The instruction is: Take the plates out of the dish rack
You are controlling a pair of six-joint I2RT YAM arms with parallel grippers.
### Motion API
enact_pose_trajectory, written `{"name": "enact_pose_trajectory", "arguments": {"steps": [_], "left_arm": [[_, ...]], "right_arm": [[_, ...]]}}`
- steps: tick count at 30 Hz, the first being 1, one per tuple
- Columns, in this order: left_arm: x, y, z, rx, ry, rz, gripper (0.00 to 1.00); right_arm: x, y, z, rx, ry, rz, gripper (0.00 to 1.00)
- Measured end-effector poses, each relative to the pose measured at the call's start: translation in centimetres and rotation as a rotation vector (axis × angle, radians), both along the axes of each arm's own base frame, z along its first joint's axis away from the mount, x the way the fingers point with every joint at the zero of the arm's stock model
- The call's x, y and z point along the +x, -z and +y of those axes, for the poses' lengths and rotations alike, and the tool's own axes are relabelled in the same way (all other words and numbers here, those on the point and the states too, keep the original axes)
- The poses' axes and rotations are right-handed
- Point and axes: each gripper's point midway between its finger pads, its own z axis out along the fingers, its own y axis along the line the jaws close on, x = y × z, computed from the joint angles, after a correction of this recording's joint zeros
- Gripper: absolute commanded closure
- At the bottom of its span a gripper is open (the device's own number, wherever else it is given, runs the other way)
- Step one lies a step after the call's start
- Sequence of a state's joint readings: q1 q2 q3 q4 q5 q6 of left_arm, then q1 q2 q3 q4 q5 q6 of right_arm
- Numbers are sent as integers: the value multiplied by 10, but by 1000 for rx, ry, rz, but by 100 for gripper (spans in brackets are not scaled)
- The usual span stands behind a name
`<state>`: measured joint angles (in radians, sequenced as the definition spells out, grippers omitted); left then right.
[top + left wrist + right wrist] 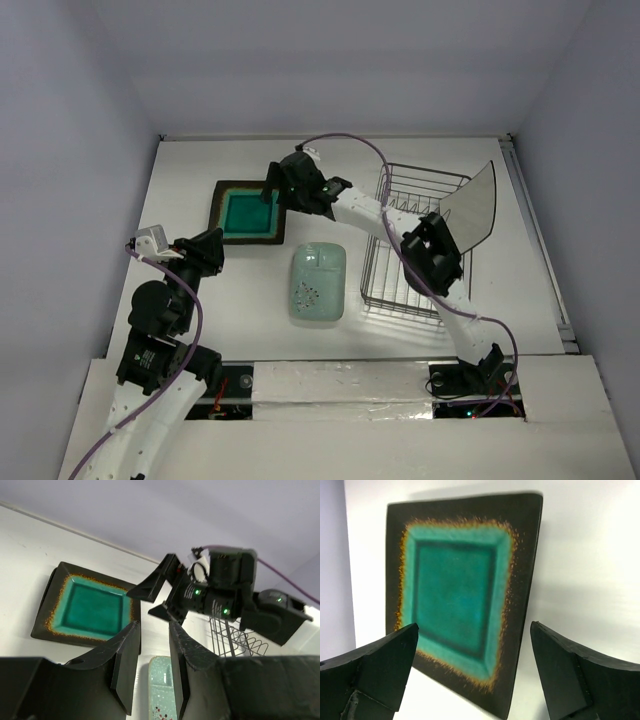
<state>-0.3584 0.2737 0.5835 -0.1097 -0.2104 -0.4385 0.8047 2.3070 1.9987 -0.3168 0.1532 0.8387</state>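
Observation:
The teal-centred dark-rimmed square plate (248, 212) lies flat on the table at the far left. My right gripper (283, 192) hovers open over its right edge, and the plate (460, 600) shows between the spread fingers, untouched. The mint-green compartmented plate (318, 283) lies flat in the middle. A pale square plate (472, 210) stands tilted at the far right of the wire dish rack (400, 285). My left gripper (210, 250) is open and empty, left of the mint plate (162, 690). The black flowered plate is out of view.
The right arm (425, 255) stretches over the rack towards the far left. The rack also shows in the left wrist view (235, 637), behind the right gripper (160, 597). Walls close in the table on the left, back and right.

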Motion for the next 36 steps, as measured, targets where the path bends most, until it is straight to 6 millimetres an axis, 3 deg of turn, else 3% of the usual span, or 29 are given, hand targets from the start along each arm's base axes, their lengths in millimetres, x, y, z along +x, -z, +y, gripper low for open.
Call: {"name": "enact_pose_trajectory", "arguments": {"steps": [4,7,8,10,11,13,15,17,20,22,23,24,25,27,28,31,36], "left_arm": [[0,0,0,0,0,0,73],[0,0,0,0,0,-1,73],[0,0,0,-1,0,-1,73],[0,0,0,0,0,-1,73],[0,0,0,0,0,-1,73],[0,0,0,-1,0,-2,73],[0,-1,0,-1,0,-3,73],[-1,-1,0,-2,0,-5,73],[-3,-3,1,-6,0,-15,73],[-4,-5,1,-8,0,-21,73],[-4,-6,2,-9,0,-25,73],[-5,-6,2,-11,0,-29,74],[-6,-7,2,-12,0,-31,74],[-6,-8,2,-13,0,-34,75],[-6,-8,2,-13,0,-36,75],[-6,-8,2,-14,0,-36,76],[-6,-8,2,-13,0,-34,76]], "right_arm": [[7,-19,-2,-32,-17,-45,6],[4,-9,-9,-69,-21,-47,25],[0,-2,-15,-91,-22,-37,44],[-9,11,-30,-151,-27,-20,66],[-14,13,-38,-180,-27,-16,82],[-23,3,-56,-218,-19,-34,92],[-34,-27,-81,-252,-4,-79,100],[-42,-76,-111,-256,39,-159,100],[-56,-167,-168,-217,139,-311,100],[-63,-212,-226,-201,247,-384,100],[-66,-229,-266,-205,326,-413,100],[-69,-236,-301,-223,399,-423,96],[-78,-239,-347,-263,495,-426,76],[-86,-235,-398,-317,606,-403,42],[-94,-228,-417,-354,635,-379,31],[-113,-210,-454,-456,683,-301,20],[-120,-183,-496,-574,735,-171,23]]}}
